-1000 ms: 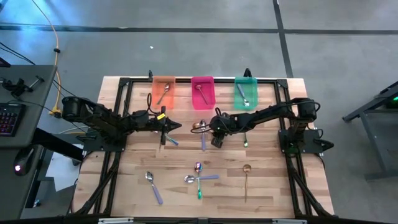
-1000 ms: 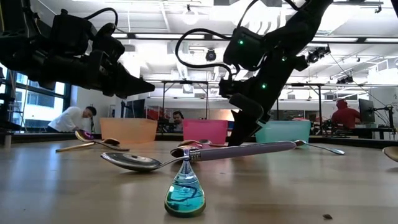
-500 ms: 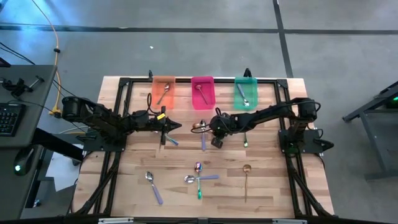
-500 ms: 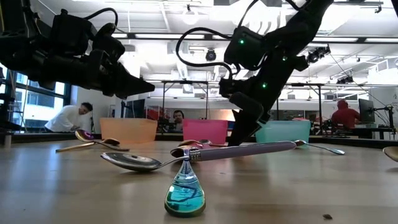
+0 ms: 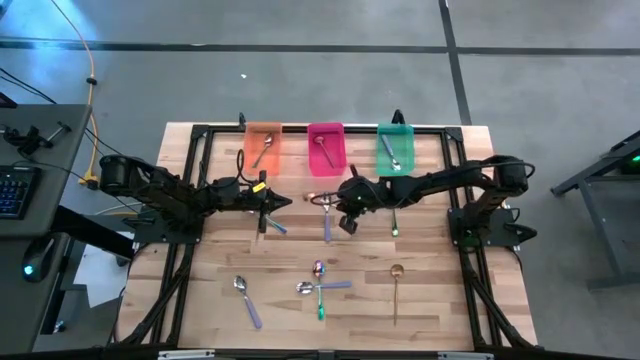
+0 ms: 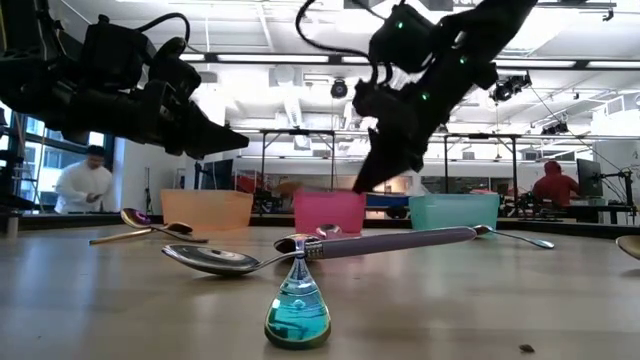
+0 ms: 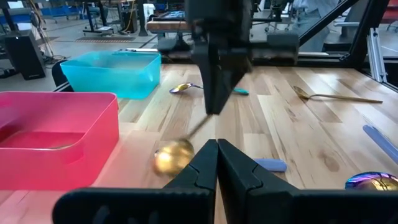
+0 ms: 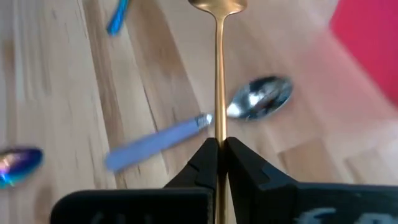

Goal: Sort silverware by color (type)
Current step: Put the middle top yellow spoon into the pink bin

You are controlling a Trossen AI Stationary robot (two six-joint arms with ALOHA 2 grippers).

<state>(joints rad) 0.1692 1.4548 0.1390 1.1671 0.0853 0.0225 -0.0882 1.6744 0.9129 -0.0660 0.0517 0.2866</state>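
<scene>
My right gripper (image 5: 343, 203) hangs over the table's middle, in front of the pink bin (image 5: 326, 148), shut on a gold spoon (image 8: 218, 74). The spoon's bowl (image 7: 173, 155) points toward my left gripper (image 5: 286, 203), which waits shut just left of it with nothing between its fingers. Under the held spoon lies a silver spoon with a purple handle (image 8: 186, 134), flat on the wood. Other spoons lie flat too: a green-handled one (image 5: 394, 222), a blue-handled one (image 5: 276, 226), a gold one (image 5: 397, 290), and a crossed group (image 5: 320, 288) near the front. My right gripper pinches the gold spoon's thin handle (image 8: 219, 127) between its two fingers. The fingers slant down from the table's right side and lie along the handle, which sticks straight out ahead of them. The spoon is lifted clear of the table, bowl (image 8: 217, 5) foremost.
An orange bin (image 5: 263, 148), the pink bin and a teal bin (image 5: 395, 148) stand in a row at the far edge, each with a spoon inside. A silver spoon with a purple handle (image 5: 246, 298) lies front left. People move in the room behind.
My right gripper has risen from the table and tipped toward level, taking the gold spoon with it. The spoon, which lay on the wood, now hangs clear of it.
</scene>
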